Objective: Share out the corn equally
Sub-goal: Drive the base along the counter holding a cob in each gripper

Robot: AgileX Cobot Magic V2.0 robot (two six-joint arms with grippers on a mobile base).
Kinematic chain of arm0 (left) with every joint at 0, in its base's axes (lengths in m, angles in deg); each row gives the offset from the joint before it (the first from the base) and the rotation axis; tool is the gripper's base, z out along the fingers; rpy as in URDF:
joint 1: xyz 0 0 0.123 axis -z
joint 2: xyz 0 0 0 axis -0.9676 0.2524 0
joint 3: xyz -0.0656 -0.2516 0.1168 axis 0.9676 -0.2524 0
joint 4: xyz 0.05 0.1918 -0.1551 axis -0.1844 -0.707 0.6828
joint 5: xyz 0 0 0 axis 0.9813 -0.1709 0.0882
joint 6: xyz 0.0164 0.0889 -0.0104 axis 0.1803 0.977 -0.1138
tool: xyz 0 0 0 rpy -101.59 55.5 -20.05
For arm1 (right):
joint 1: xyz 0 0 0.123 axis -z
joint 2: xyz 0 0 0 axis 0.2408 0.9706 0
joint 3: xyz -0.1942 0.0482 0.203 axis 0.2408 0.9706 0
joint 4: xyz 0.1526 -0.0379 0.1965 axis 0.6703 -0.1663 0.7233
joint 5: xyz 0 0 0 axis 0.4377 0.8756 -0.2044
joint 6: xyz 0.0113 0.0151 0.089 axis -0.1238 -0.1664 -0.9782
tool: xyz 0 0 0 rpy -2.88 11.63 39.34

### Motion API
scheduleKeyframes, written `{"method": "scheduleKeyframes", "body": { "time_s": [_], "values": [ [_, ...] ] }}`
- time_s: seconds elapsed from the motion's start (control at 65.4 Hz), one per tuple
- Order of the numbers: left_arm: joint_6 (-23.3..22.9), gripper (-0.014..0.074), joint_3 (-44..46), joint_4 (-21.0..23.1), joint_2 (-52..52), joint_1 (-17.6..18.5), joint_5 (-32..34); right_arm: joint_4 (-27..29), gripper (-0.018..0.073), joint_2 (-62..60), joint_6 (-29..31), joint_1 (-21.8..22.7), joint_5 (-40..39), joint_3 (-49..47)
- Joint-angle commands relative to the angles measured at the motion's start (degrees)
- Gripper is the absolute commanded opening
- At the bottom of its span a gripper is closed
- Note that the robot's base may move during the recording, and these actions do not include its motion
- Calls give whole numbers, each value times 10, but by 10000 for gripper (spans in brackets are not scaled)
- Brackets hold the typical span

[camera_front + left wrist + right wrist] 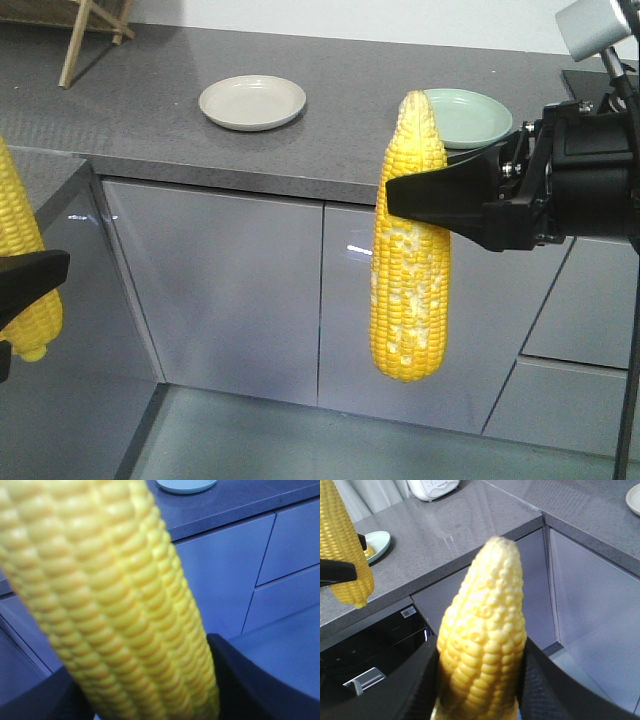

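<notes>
Two corn cobs hang in the air in front of the grey cabinets. One corn cob [410, 250] with pale whitish patches stands upright, tip up, and my right gripper [400, 196] is shut on its middle. The right wrist view shows that cob [482, 640] between both black fingers [420, 680]. At the left edge, my left gripper [25, 285] is shut on a second cob [20, 240], which fills the left wrist view [110, 600]. That cob also shows in the right wrist view [342, 545].
A beige plate [252, 102] and a pale green plate [470, 115] sit empty on the grey countertop [330, 150]. Another pale plate [379, 544] with something yellow on it lies on a side counter. A black appliance front [370, 650] is below.
</notes>
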Motion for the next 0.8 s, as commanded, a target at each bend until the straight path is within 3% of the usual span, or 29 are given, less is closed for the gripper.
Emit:
{"method": "scheduleKeyframes", "body": {
  "time_s": [0.0, 0.78],
  "values": [
    [1, 304, 15, -4, -3, 3, 39, 34, 212, -12, 5, 1, -13, -14],
    [1, 304, 15, -4, -3, 3, 39, 34, 212, -12, 5, 1, -13, -14]
  ]
}}
